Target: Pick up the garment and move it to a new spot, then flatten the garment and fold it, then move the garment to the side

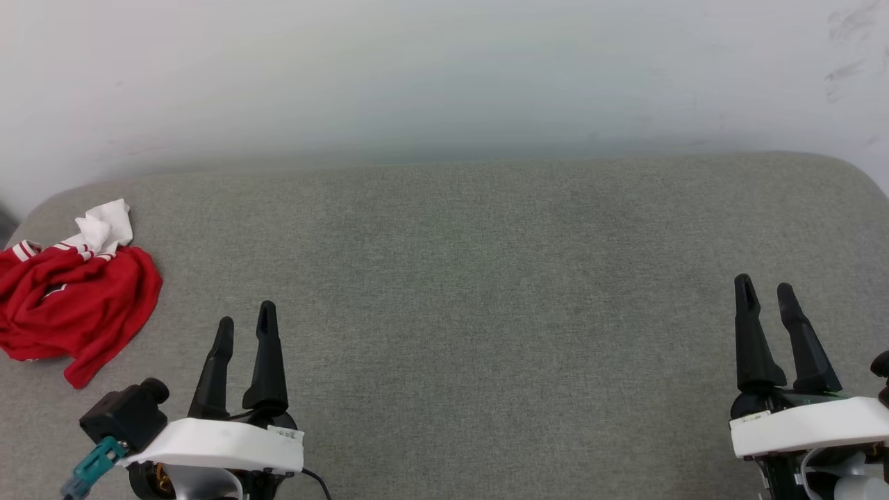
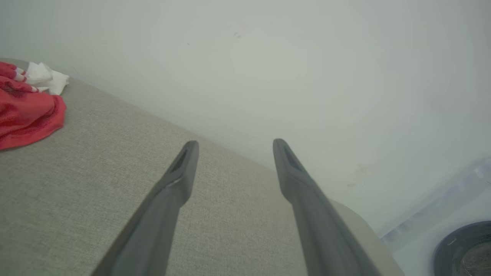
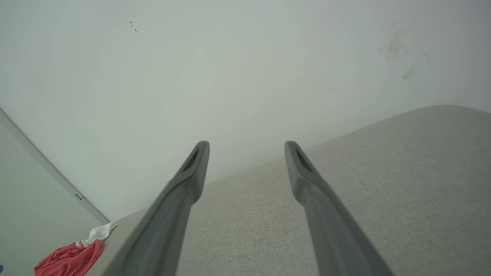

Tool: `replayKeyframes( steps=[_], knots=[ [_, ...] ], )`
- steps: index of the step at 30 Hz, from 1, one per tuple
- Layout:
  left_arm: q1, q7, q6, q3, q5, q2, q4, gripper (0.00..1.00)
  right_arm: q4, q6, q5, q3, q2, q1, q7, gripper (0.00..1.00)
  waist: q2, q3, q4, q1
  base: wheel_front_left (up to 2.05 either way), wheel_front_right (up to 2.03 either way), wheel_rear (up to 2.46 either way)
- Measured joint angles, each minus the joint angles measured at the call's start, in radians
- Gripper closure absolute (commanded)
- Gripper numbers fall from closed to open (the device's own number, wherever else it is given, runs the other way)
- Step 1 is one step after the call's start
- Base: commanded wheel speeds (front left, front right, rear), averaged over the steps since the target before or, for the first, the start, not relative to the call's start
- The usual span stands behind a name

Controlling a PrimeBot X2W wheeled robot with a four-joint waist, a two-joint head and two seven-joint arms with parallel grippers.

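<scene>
We note a pale wall behind the whole work area, with a few dark smudges at its upper right in the head view. Against it stands a gray padded top covered in woven cloth, with rounded far corners. The garment lies on this top at its left edge, close to the far-left corner, as a crumpled heap. It is mostly red, with a bunched white sleeve and red-and-white stripe trim on the side toward the wall. We cannot make out any lettering in the folds. The left wrist view shows the same heap at its upper left, and the right wrist view shows it small at its lower left, at the end of the top. The left gripper sits over the near edge toward the left. It is near the garment but not touching it, and bare cloth shows between them. Its two dark fingers are spread apart with nothing between them, so we record it as released and empty. The right gripper sits over the near edge at the right, well apart from the garment. Its fingers are likewise parted and hold nothing. Both point toward the wall. A black camera block is mounted beside the left wrist, with a teal plug below it. A dark round object shows at the lower right of the left wrist view, beyond the top's edge, and we cannot tell what it is.
</scene>
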Motion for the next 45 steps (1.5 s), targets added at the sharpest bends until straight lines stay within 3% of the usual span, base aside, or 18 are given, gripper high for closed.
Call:
replayKeyframes(
  steps=[12, 19, 29, 38, 45],
  knots=[
    [0.000, -0.032, 0.128, -0.141, 0.184, 0.071, -0.024, 0.00, -0.008, 0.000, -0.196, 0.016, 0.000, 0.017, -0.034, 0.00, 0.0000, 0.005, -0.006, 0.0000, 0.00, 0.00, 0.00],
    [-0.001, -0.052, 0.221, -0.228, 0.253, 0.116, -0.031, 0.00, -0.012, 0.000, -0.292, 0.028, 0.000, 0.019, -0.051, 0.00, 0.0000, 0.005, -0.008, 0.0000, 0.00, 0.00, 0.00],
    [-0.009, -0.075, 0.314, -0.329, 0.336, 0.173, -0.029, 0.00, -0.031, 0.000, -0.415, 0.039, 0.000, 0.024, -0.074, 0.00, 0.0000, 0.006, -0.012, 0.0000, 0.00, 0.00, 0.00],
    [-0.015, -0.095, 0.322, -0.363, 0.366, 0.185, -0.041, 0.00, -0.042, 0.000, -0.483, 0.046, 0.000, 0.026, -0.095, 0.00, 0.0000, 0.010, -0.016, 0.0000, 0.00, 0.00, 0.00],
    [0.012, -0.109, 0.238, -0.277, 0.371, 0.134, -0.049, 0.00, -0.027, 0.000, -0.457, 0.052, 0.000, 0.036, -0.109, 0.00, 0.0000, 0.012, -0.016, -0.0001, 0.00, 0.00, 0.00]
  ],
)
